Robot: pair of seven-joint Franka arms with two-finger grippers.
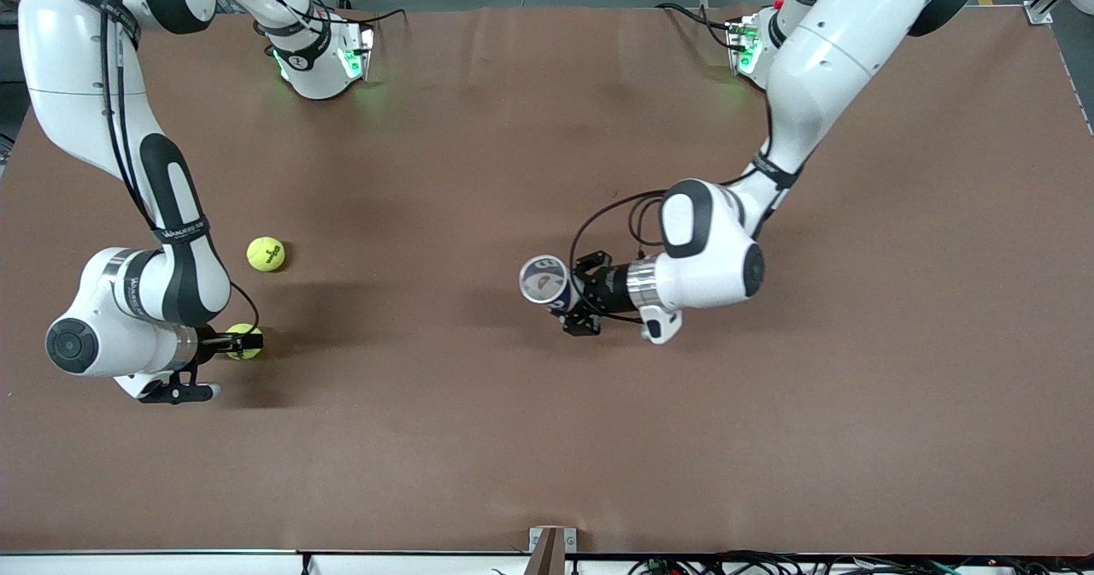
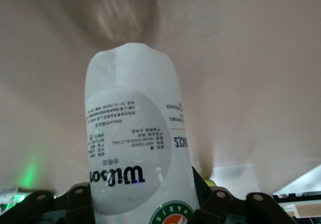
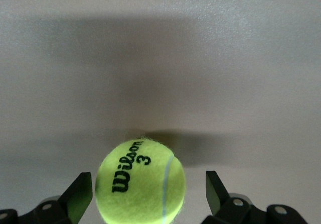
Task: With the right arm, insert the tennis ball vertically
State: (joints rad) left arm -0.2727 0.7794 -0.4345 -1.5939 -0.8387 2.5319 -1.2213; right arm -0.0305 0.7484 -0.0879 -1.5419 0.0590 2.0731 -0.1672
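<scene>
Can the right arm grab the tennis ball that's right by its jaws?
Probably yes. The right gripper is open, and the tennis ball sits on the table between its jaws with nothing in the way. It only needs to close on it.

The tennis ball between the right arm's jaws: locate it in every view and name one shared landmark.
Front view: tennis ball low at the right arm's end.
Left wrist view: not in it; the ball tube fills it.
Right wrist view: bottom centre, between open jaws.
Shared landmark: brown table.
</scene>
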